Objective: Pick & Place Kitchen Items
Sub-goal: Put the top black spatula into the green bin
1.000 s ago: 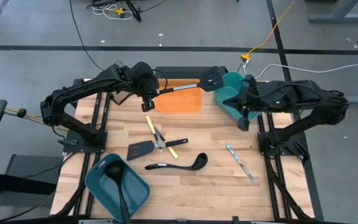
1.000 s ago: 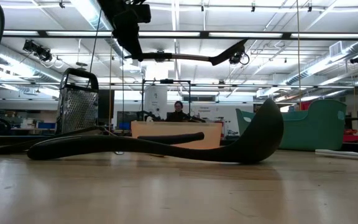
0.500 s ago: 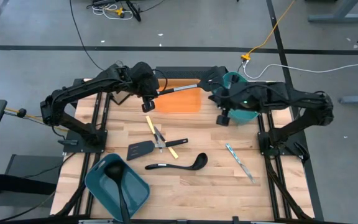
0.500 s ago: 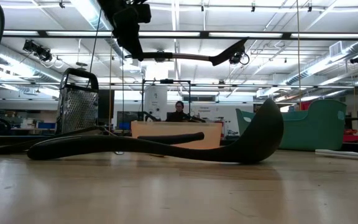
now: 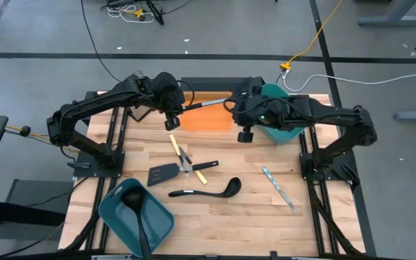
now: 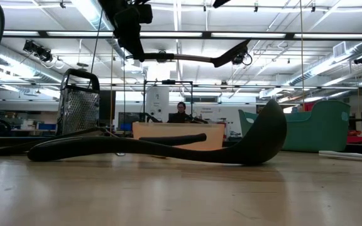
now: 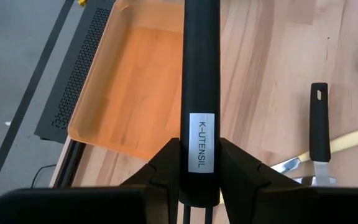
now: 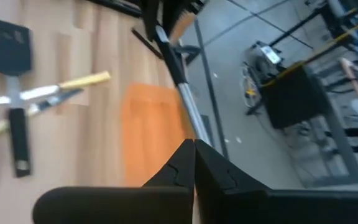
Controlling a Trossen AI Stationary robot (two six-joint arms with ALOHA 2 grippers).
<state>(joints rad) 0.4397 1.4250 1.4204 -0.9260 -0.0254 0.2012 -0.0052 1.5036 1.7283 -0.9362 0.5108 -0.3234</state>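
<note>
My left fingers [image 7: 194, 163] clamp a spatula [image 5: 219, 100] handle, holding it above the orange tray [image 5: 206, 119]. Right fingers [image 5: 245, 135], together, hover near the far bin [image 5: 284, 133]. One ladle [image 5: 137, 217] is binned; another ladle [image 5: 206, 191], spatula [image 5: 164, 173] and cutlery [image 5: 278, 187] remain on the counter [image 5: 251, 217].

On the black handle [image 7: 199, 93] clamped between my left end effector [image 7: 199, 171] fingers sits a small silver label [image 7: 202, 143] printed "K-UTENSIL", its letters running lengthwise along the handle. That is the only wording I can read. A pale mark shows near the end of the black spatula [image 7: 319, 127] handle lying on the worktop, too small for me to make out.
</note>
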